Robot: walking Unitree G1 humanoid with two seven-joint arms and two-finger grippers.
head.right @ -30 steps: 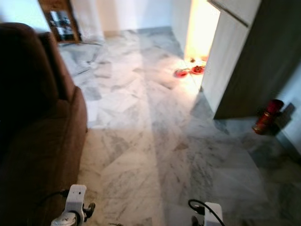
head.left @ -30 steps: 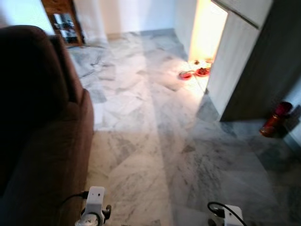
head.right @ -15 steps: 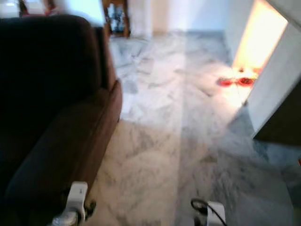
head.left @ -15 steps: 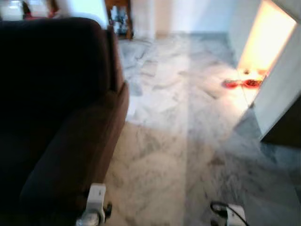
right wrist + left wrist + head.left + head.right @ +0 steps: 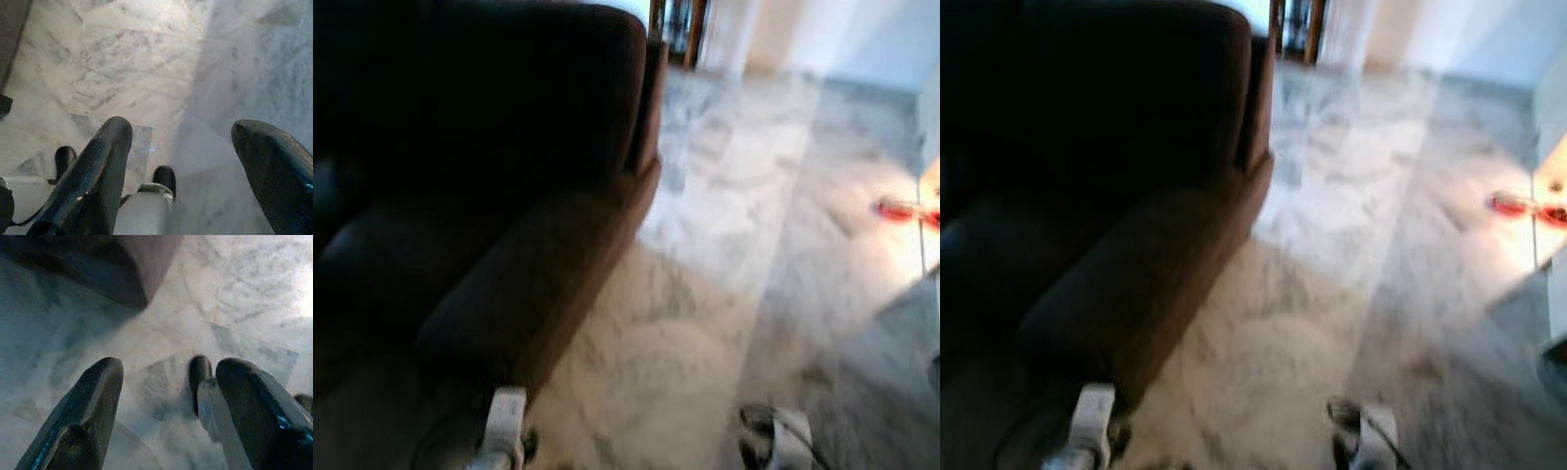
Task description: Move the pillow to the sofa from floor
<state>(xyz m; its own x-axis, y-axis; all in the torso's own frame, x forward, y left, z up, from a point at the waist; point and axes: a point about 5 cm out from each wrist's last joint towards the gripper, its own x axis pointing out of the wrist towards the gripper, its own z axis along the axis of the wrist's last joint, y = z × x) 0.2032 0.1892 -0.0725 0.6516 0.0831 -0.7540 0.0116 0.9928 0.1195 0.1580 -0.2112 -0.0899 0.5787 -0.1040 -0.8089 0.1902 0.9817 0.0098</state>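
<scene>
Both arms hung low, left gripper (image 5: 166,416) and right gripper (image 5: 195,176) spread wide, empty, over floor (image 5: 705,323); sofa (image 5: 480,196) beside the left.

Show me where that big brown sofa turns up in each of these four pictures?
Left eye view: sofa fills the left and upper part.
Right eye view: the same, left and upper part.
Left wrist view: a brown corner of it, beyond the open left gripper.
Right wrist view: a dark strip at one edge, probably the sofa.
Shared landmark: the marble floor.
</scene>
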